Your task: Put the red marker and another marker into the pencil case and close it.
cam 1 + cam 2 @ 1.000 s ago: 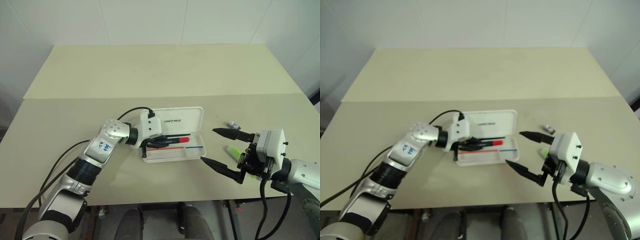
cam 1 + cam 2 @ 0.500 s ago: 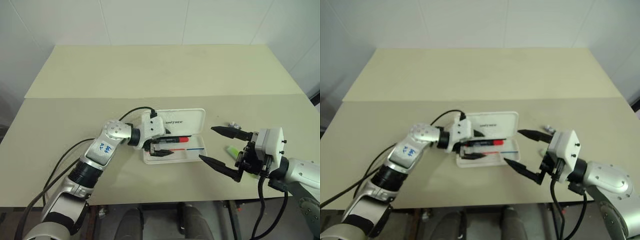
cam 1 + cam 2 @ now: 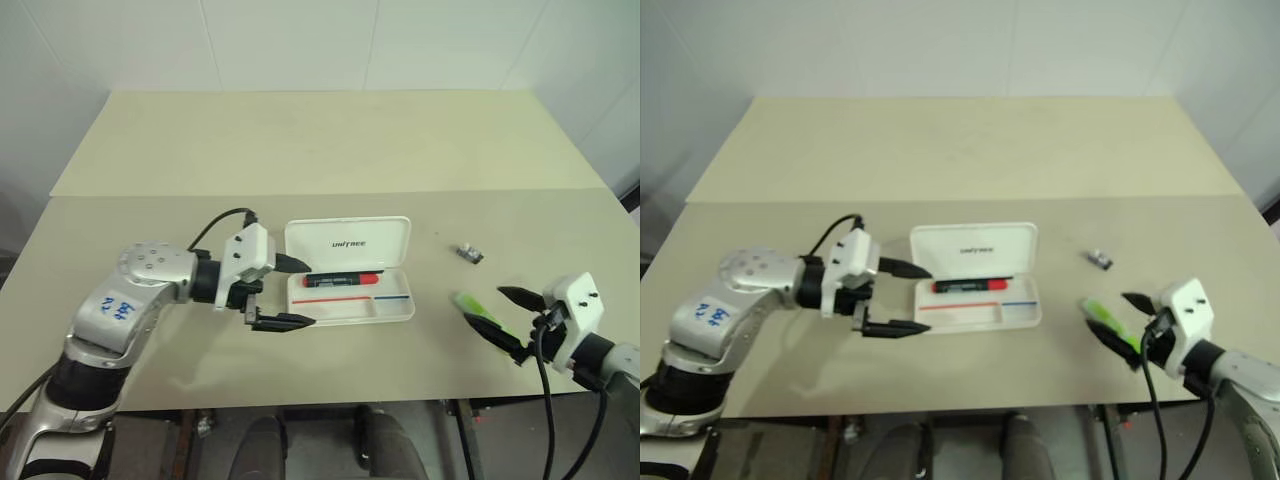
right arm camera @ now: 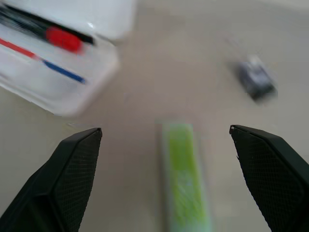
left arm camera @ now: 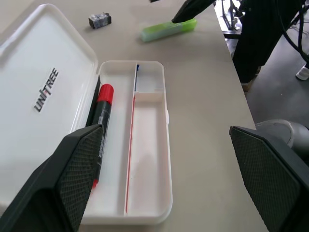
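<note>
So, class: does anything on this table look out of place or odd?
A small grey object lies alone on the table, right of the open pencil case; I can't identify it. The green highlighter is still outside the case, while the red marker lies neatly inside.

glossy white plastic pencil case on a matt table.

- Your pencil case lies open on the desk, the red marker inside.
- Left gripper hangs beside it, jaws apart.
- Right gripper straddles the green highlighter, jaws wide.
</note>
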